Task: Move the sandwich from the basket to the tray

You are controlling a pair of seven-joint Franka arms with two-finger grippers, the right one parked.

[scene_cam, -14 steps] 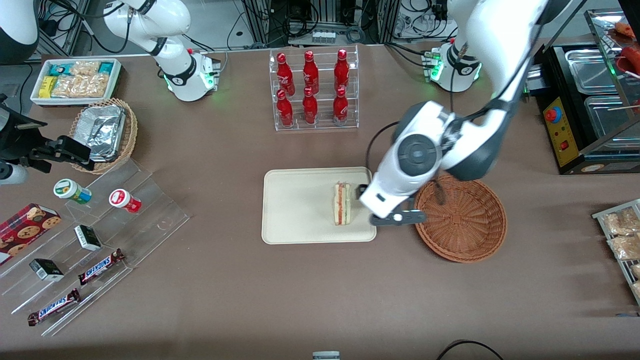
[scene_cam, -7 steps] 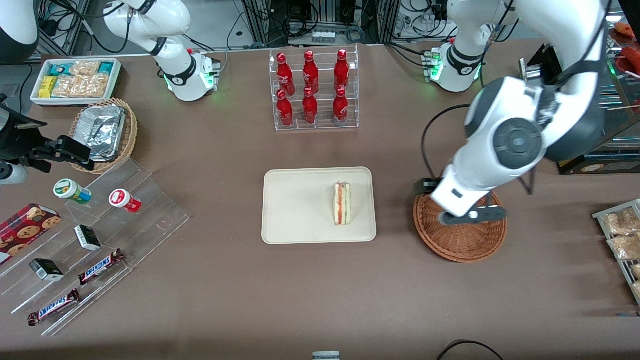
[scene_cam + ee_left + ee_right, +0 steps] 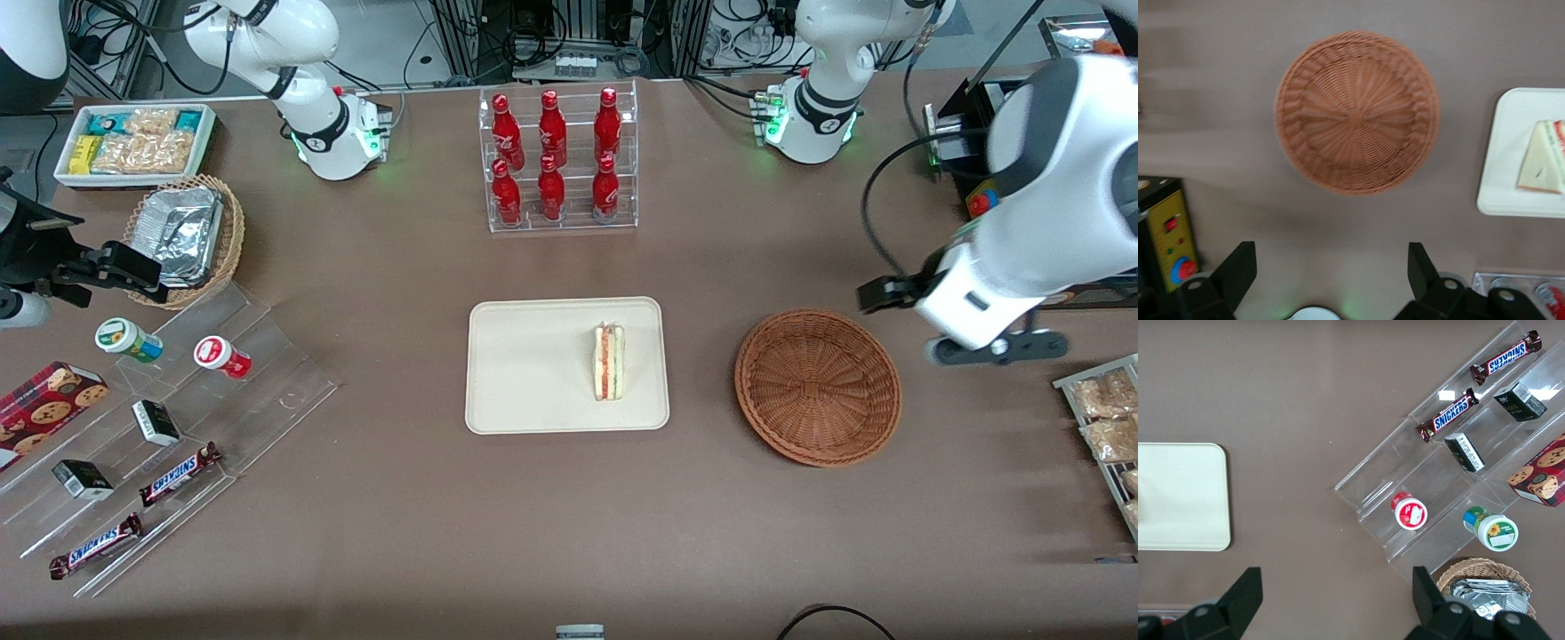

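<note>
The sandwich [image 3: 609, 362] lies on the cream tray [image 3: 533, 364], near the tray's edge that faces the basket. The round reddish-brown basket [image 3: 818, 387] stands empty beside the tray, toward the working arm's end of the table. My left gripper [image 3: 916, 311] hangs above the table, past the basket toward that same end, open with nothing between its fingers. The left wrist view looks down on the empty basket [image 3: 1358, 113], the tray's corner [image 3: 1511, 153] and the sandwich [image 3: 1541, 160], with the gripper [image 3: 1331, 267] spread wide.
A clear rack of red bottles [image 3: 560, 160] stands farther from the camera than the tray. A black machine with a yellow panel [image 3: 1005, 231] and a rack of snack bags [image 3: 1102, 418] flank the gripper. Toward the parked arm's end are acrylic steps with snacks [image 3: 178, 418] and a tan basket of foil trays [image 3: 182, 236].
The gripper has left the tray's edge beside the sandwich, passed over the basket and moved toward the working arm's end of the table. The sandwich stayed on the tray.
</note>
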